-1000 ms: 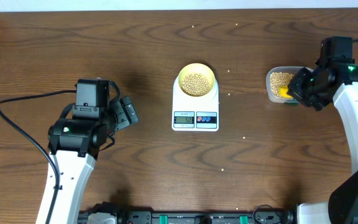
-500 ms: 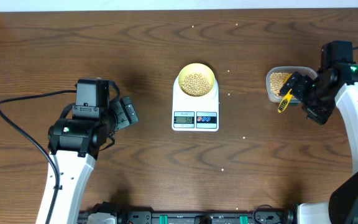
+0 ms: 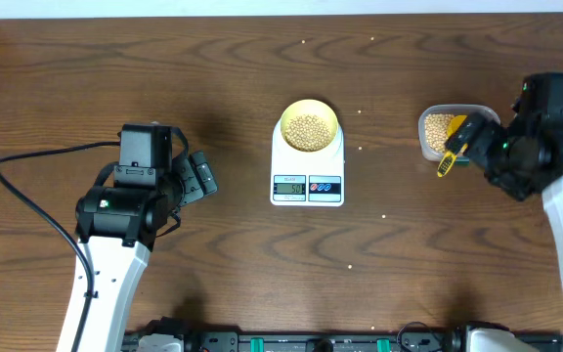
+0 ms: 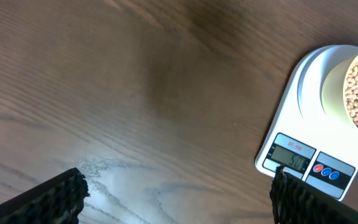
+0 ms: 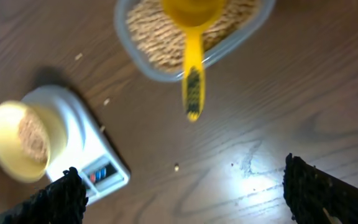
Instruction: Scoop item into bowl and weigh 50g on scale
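The pale-yellow bowl (image 3: 287,115) stands on the white scale (image 3: 307,166) at the table's middle, holding tan beans (image 3: 309,129). The left wrist view shows the scale (image 4: 303,99) and bowl (image 4: 334,93) at the right. My left gripper (image 3: 201,176) (image 4: 179,199) hovers open over bare wood left of the scale. My right gripper (image 3: 479,154) (image 5: 185,193) is open and empty, just right of the yellow scoop (image 3: 448,154) (image 5: 191,68). The scoop lies free with its handle over the container's rim. The bowl (image 5: 5,143) and scale (image 5: 73,124) appear blurred at the left.
A clear plastic container (image 3: 421,137) (image 5: 126,43) of beans sits right of the scale, with the scoop's cup in it. Loose beans dot the wood, one (image 5: 176,167) near the scoop handle. A black cable (image 3: 27,166) loops at the far left.
My right gripper opened and let go of the scoop, which now rests in the container with its handle hanging out. The right arm drew back to the right. The left arm stayed still.
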